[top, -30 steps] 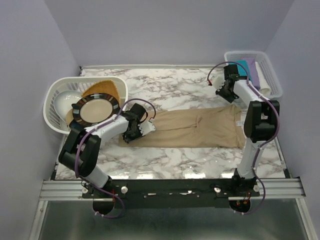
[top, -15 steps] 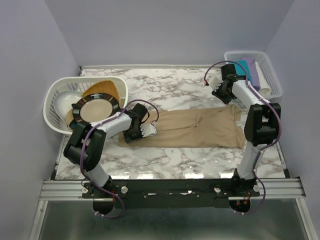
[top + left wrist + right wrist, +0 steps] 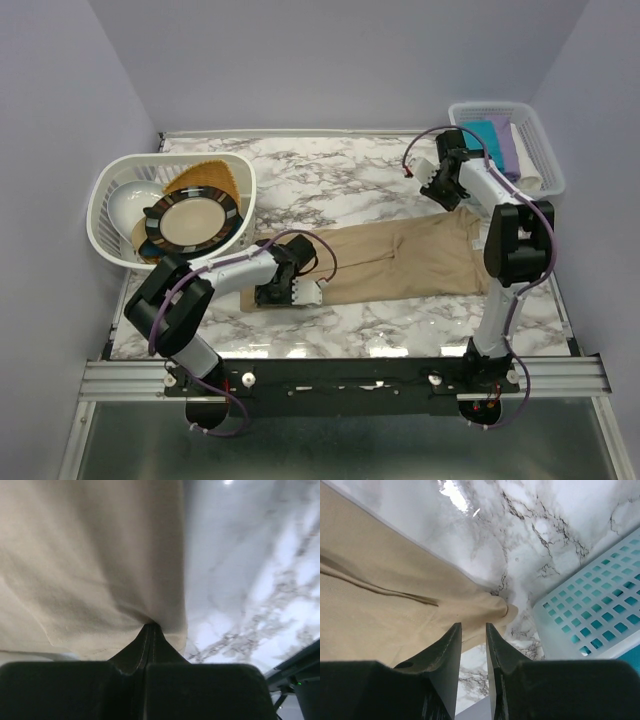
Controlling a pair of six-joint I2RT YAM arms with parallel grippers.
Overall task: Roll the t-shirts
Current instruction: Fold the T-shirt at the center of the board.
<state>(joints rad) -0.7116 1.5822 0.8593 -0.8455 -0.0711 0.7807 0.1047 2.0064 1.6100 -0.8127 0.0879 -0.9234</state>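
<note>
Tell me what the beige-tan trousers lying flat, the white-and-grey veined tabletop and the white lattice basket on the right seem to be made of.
Beige-tan trousers: soft, matte cloth, probably a cotton-like knit; they lie limp with soft creases.
White-and-grey veined tabletop: marble look with a glossy finish that shows lamp glare; whether it is real stone or printed laminate cannot be told.
White lattice basket: likely moulded plastic, going by its even grid of holes and slight sheen.

Left gripper shifted nearer, dragging beige trousers' left end along; right gripper edged leftward

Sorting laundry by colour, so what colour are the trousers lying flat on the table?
The trousers are plain beige-tan, seen best in the top external view.
</note>
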